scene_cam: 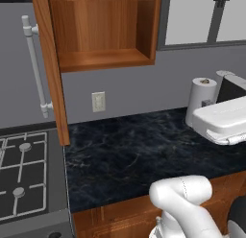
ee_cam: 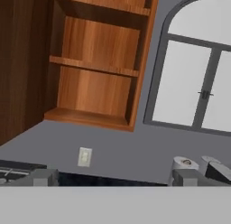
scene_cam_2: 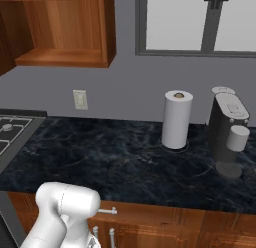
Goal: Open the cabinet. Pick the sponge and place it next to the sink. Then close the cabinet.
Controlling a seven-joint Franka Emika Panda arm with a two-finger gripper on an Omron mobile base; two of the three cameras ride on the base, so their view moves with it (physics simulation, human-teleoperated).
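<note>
Counter (scene_cam_2: pixel 125 157): nearest surface, dark marbled top running from the stove (scene_cam: pixel 24 179) at its left edge to the coffee machine (scene_cam_2: pixel 227 134) near its right end.
Cabinet (scene_cam: pixel 103 30): door (scene_cam: pixel 48 69) swung wide open, silver handle (scene_cam: pixel 34 69) facing out over the stove; the shelves I can see look bare.
Paper towel roll (scene_cam_2: pixel 176 119): upright near the counter's back edge.
Gripper (ee_cam: pixel 113 181): grey tips spread wide at the hand view's lower edge, nothing between them.
Sponge: I cannot tell where it is; the sink is likewise unplaced.
Step in hand: probably locating the sponge.
Doing it well: lift the hand to scan every shelf first, keeping clear of the open door.
</note>
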